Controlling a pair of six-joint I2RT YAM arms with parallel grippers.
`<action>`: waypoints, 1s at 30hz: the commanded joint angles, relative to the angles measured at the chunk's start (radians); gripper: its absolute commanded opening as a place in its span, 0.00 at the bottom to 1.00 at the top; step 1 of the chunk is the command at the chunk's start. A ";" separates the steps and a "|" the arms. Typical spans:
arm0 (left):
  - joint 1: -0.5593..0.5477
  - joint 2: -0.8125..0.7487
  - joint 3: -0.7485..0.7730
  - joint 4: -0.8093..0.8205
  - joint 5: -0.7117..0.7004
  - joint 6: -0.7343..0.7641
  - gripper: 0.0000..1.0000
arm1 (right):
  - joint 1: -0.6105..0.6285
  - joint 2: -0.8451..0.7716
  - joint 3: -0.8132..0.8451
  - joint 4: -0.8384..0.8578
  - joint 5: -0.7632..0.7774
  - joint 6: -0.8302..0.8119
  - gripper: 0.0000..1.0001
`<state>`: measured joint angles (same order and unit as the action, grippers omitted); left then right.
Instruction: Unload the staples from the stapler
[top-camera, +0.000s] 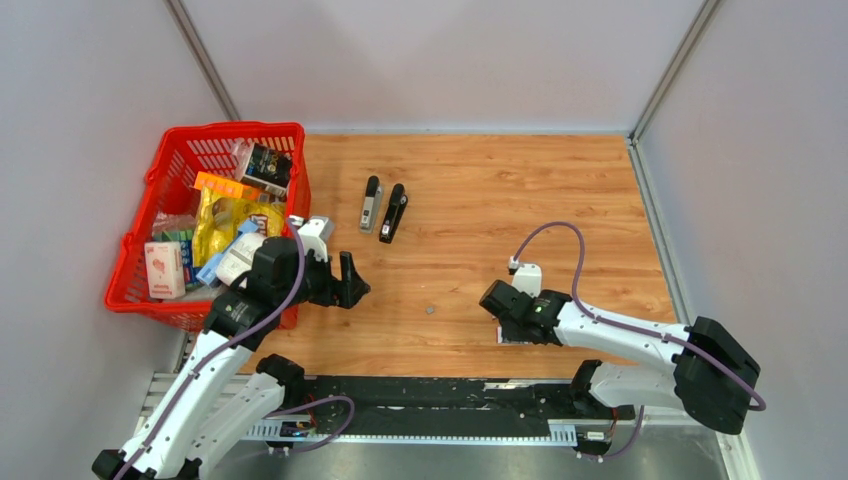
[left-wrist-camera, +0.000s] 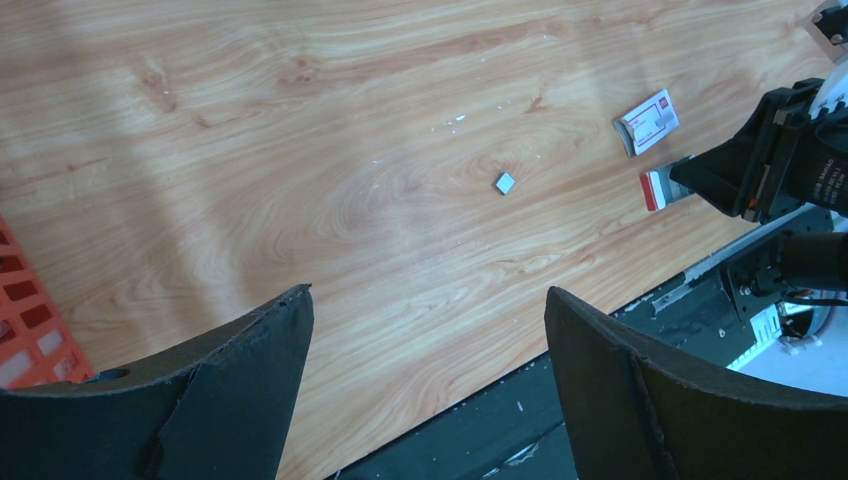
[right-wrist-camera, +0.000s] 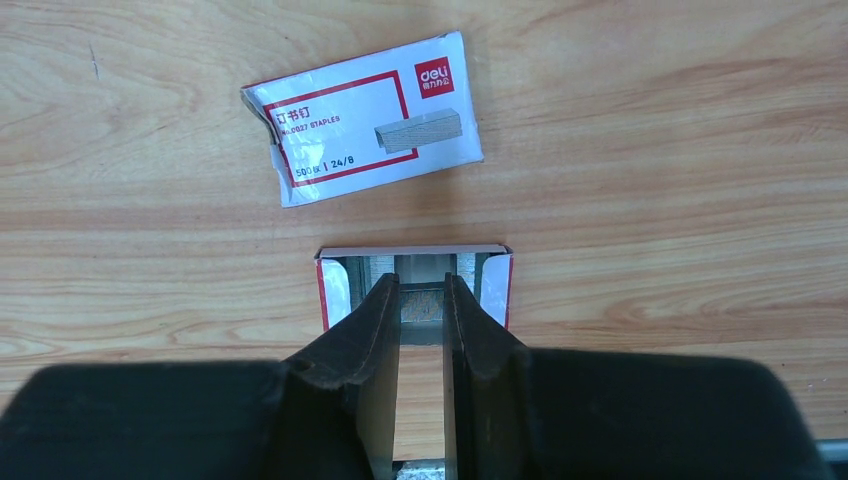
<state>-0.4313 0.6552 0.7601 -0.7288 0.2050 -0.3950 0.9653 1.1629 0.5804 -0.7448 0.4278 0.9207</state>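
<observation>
A grey-and-black stapler and a black one (top-camera: 371, 203) (top-camera: 393, 211) lie side by side at the far middle of the table. My right gripper (right-wrist-camera: 422, 285) points down into the open red-and-white box tray (right-wrist-camera: 334, 290), its narrow jaws shut on a short grey strip of staples (right-wrist-camera: 422, 306) held at the tips. More grey strips (right-wrist-camera: 362, 272) lie in the tray. Another small grey piece of staples (top-camera: 430, 311) (left-wrist-camera: 505, 182) lies loose on the wood between the arms. My left gripper (left-wrist-camera: 428, 292) (top-camera: 352, 281) hovers wide open over bare wood, holding nothing.
The box's white-and-red sleeve (right-wrist-camera: 365, 118) (left-wrist-camera: 648, 122) lies just beyond the tray. A red basket (top-camera: 180, 150) full of packets stands at the left, close behind the left arm. The black rail (top-camera: 430, 392) runs along the near edge.
</observation>
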 joint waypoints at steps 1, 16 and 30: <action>0.003 -0.011 -0.004 0.025 0.014 0.005 0.93 | -0.004 0.000 -0.008 0.032 0.031 0.023 0.17; 0.003 -0.011 -0.002 0.025 0.019 0.004 0.93 | -0.005 0.015 -0.002 0.036 0.039 0.024 0.23; 0.003 -0.009 -0.004 0.026 0.019 0.007 0.93 | -0.005 0.020 0.027 0.036 0.035 0.007 0.35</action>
<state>-0.4313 0.6552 0.7597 -0.7288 0.2089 -0.3950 0.9653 1.1763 0.5755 -0.7372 0.4332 0.9203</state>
